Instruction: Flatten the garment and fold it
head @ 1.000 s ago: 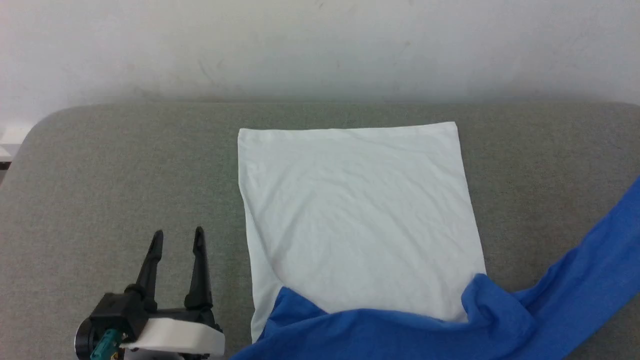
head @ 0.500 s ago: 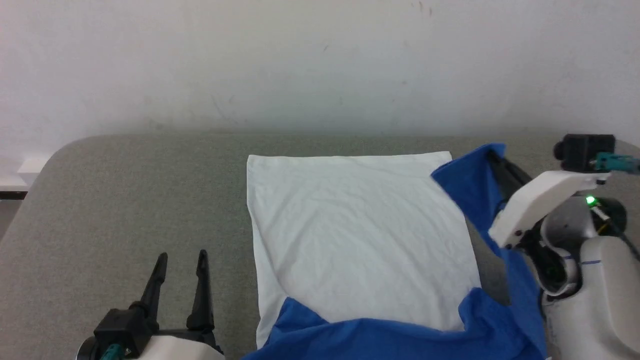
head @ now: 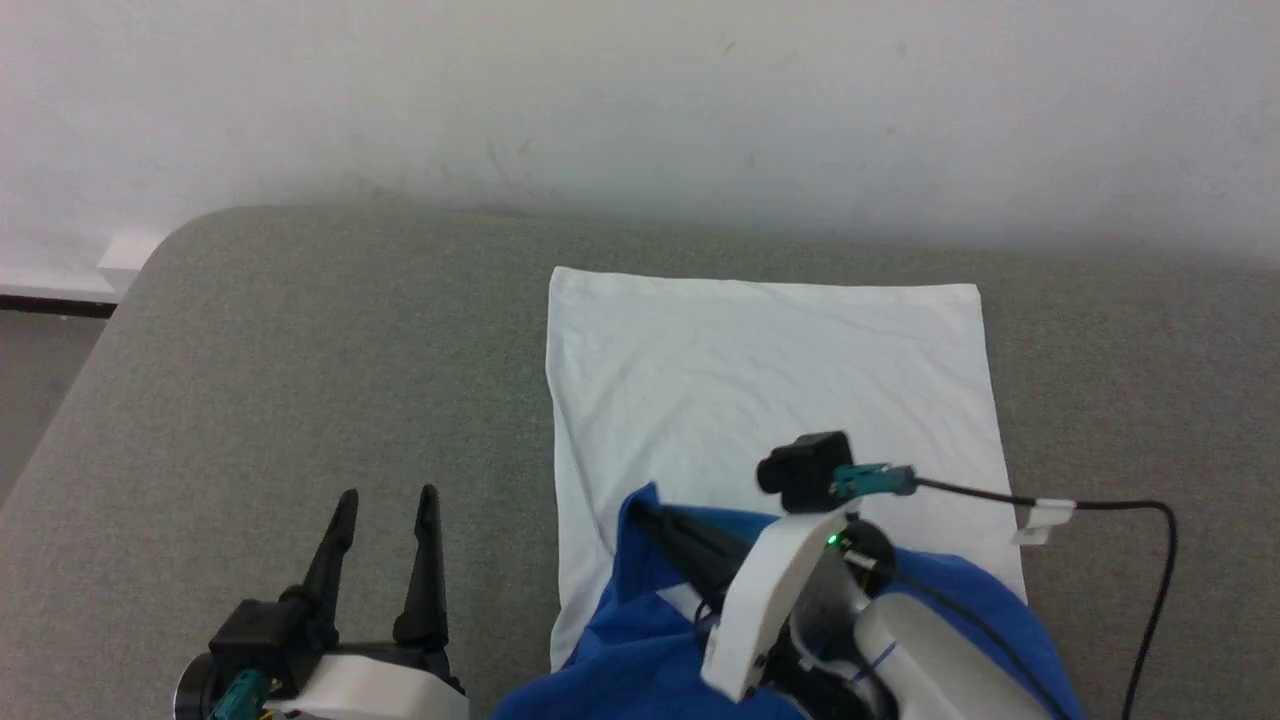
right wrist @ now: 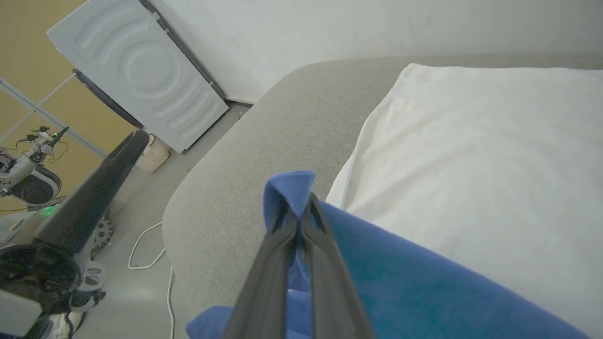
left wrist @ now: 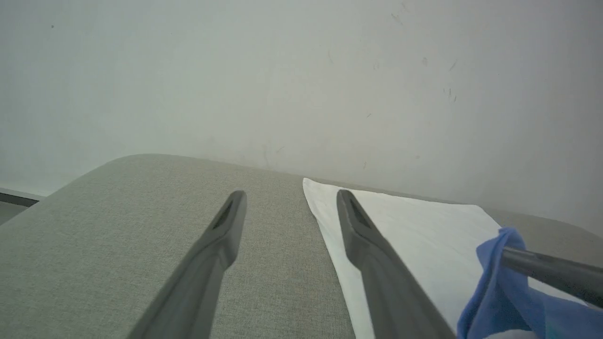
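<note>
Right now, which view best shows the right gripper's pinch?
Right wrist view: right gripper shut on the garment at its blue tip, close up. Head view shows it smaller, side-on; left wrist view, at its edge.

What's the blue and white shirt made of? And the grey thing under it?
The garment looks like soft, matte knit cloth, maybe cotton: it wrinkles and drapes. The grey surface looks like woven fabric, perhaps over padding: fine weave, rounded corner.

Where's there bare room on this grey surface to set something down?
Widest: left of the shirt, ahead of the open left gripper. Narrower strips: between shirt and wall, and right of it, by the cable. Crowded: near edge, where the right gripper pinches the blue sleeve.
</note>
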Motion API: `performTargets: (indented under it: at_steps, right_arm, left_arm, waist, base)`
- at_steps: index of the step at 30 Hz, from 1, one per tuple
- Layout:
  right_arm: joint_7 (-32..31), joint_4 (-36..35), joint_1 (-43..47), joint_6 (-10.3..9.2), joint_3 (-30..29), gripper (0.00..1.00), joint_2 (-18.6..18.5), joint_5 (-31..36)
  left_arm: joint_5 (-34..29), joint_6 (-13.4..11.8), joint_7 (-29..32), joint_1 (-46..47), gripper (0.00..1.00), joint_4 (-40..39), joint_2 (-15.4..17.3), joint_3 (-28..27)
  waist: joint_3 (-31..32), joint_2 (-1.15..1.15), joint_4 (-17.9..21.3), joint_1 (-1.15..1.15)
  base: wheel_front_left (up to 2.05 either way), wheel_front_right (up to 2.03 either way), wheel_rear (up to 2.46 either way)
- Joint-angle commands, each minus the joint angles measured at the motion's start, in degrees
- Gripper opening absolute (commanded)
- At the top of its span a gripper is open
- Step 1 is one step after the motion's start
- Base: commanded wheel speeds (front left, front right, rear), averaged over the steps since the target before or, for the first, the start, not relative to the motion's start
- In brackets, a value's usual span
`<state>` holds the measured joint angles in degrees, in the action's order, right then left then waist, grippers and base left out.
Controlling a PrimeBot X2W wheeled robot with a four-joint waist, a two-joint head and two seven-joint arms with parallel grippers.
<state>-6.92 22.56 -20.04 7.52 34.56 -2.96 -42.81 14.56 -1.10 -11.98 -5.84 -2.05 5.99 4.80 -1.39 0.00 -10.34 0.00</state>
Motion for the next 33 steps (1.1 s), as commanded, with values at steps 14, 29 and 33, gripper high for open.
performTargets:
  at_steps: [14, 29, 33]
  right_arm:
    - [8.81, 1.98, -5.52, -0.03, 19.94, 1.00, 0.08, -6.78]
    - [14.45, -0.08, -0.09, -0.03, -17.73, 1.00, -6.02, 22.21]
    - [9.22, -9.25, 6.40, -0.03, -28.67, 1.00, -7.34, 27.93]
  left_arm:
    - [0.60, -0.13, -1.11, 1.87, 1.00, 2.37, 0.19, 0.63]
    - [1.16, -2.54, -0.82, 1.04, 1.00, 1.73, 1.95, -2.07]
    - [1.44, -3.06, -0.14, 2.35, 1.00, 1.44, 3.34, -3.54]
  waist:
    - [-2.17, 0.00, 0.14, 0.00]
    - [-2.34, 0.00, 5.94, 0.00]
    - [-3.42, 0.00, 8.22, 0.00]
  base:
    - [0.00, 0.00, 0.00]
    - [0.00, 0.00, 0.00]
    - [0.00, 0.00, 0.00]
